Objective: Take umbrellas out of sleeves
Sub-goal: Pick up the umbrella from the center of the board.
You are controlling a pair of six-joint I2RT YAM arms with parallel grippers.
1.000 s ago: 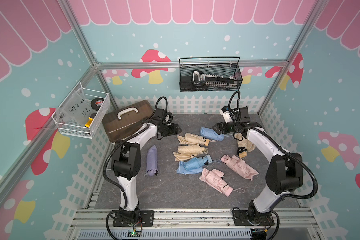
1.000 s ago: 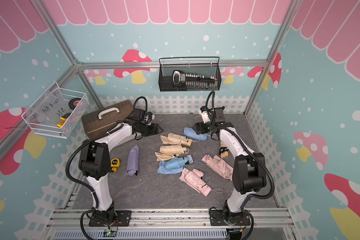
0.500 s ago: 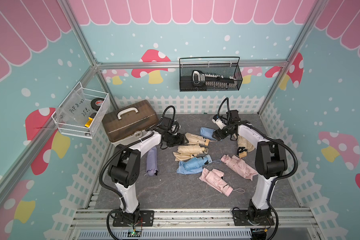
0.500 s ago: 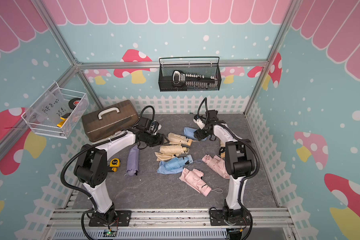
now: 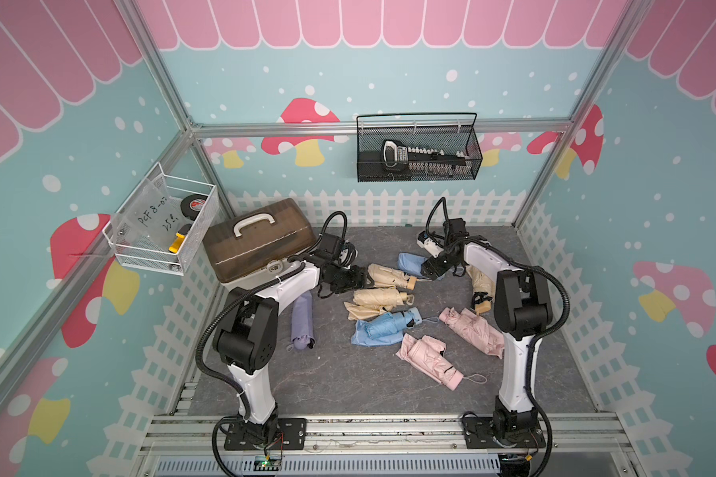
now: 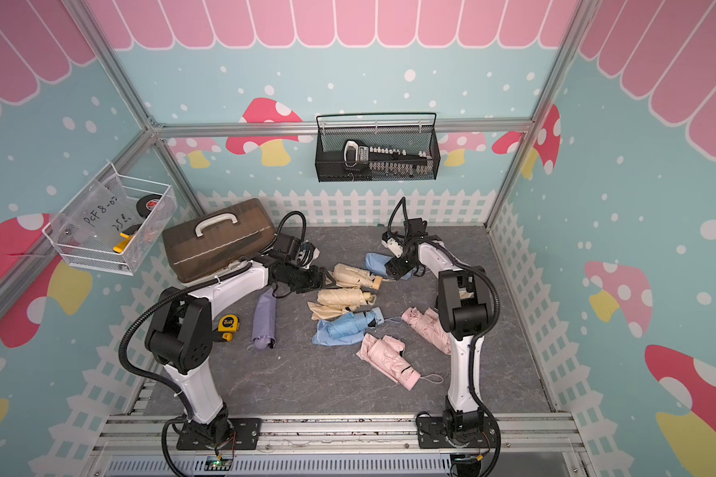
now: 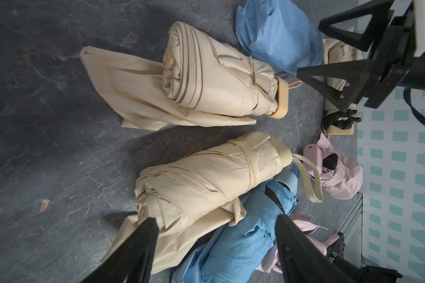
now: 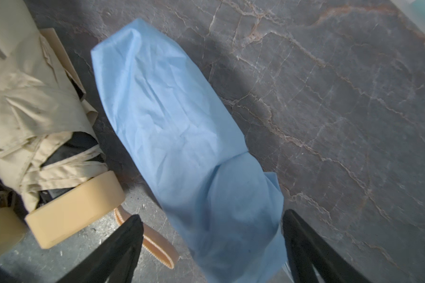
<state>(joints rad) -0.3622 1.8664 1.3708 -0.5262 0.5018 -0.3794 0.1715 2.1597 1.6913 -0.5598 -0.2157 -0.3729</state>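
1. In both top views we see a grey mat in a pastel-walled cell, with folded umbrellas scattered across it. Two lie side by side mid-mat. The rear beige umbrella is one, and the front beige umbrella rests on a flat beige sleeve. In front of them a blue umbrella lies on a flat blue sleeve. A rear pink umbrella and a front pink umbrella lie near the right arm. A lilac roll lies apart by the left arm, and we cannot tell whether it is bare or sleeved.
2. In a top view the left gripper has its jaws spread and holds nothing. Its tips are just beside the handle-less end of the rear beige umbrella. The right gripper sits low over one end of a filled blue sleeve at the back of the mat.
3. From the left wrist we see the left gripper wide apart, its two black fingers framing the near end of the front beige umbrella. We cannot tell whether they touch it. Beyond lies the rear beige umbrella, on loose beige cloth. Past it, the right gripper's triangular fingers stand apart beside the filled blue sleeve.
4. From the right wrist we see the right gripper spread, with the smooth filled blue sleeve running between its fingers, unclamped. The umbrella inside is hidden. Just beside it are a tan handle and a wrist loop.
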